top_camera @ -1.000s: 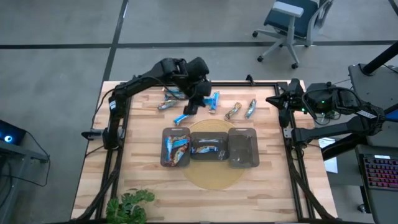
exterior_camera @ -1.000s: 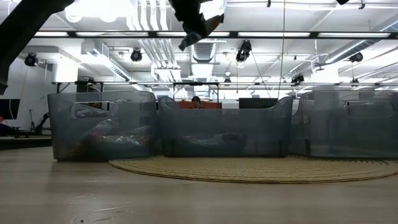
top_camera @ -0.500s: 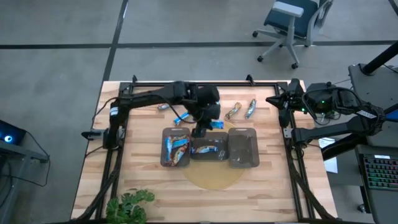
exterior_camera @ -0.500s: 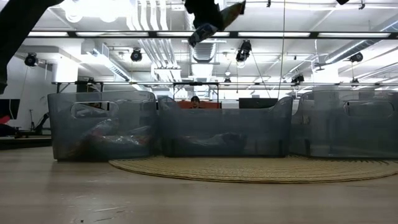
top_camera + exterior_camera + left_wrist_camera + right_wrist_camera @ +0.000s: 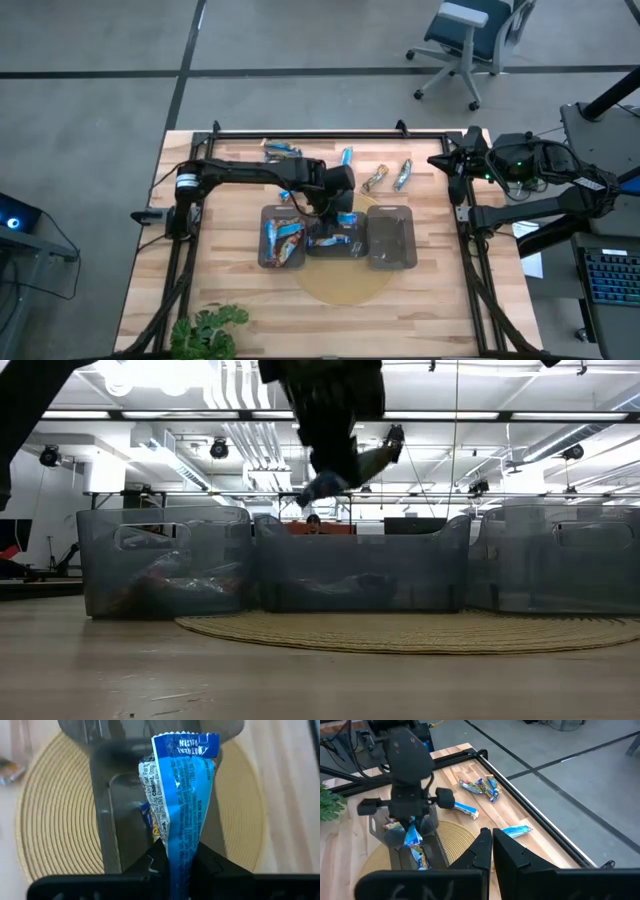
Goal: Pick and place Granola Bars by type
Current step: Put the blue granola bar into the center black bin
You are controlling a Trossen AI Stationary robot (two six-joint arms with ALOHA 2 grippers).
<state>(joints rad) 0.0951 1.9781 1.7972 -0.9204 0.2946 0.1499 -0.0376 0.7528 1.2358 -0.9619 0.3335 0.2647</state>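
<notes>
The left pincer grips a blue bar above the middle tray; the right pincer is closed, at the tabletop's edge.

Left pincer — blue bar gripped

Three trays in a row on a mat at mid-counter, loose bars behind them.

On the wooden counter, a round woven mat carries three dark translucent rectangular trays side by side: left tray, middle tray, right tray. The left pincer hangs over the middle tray, clamped on a blue wrapped granola bar. Behind the trays lie loose wrapped bars, more toward the left. The right pincer, fingers together, sits at the counter's right edge. A potted plant stands at the front left.
</notes>
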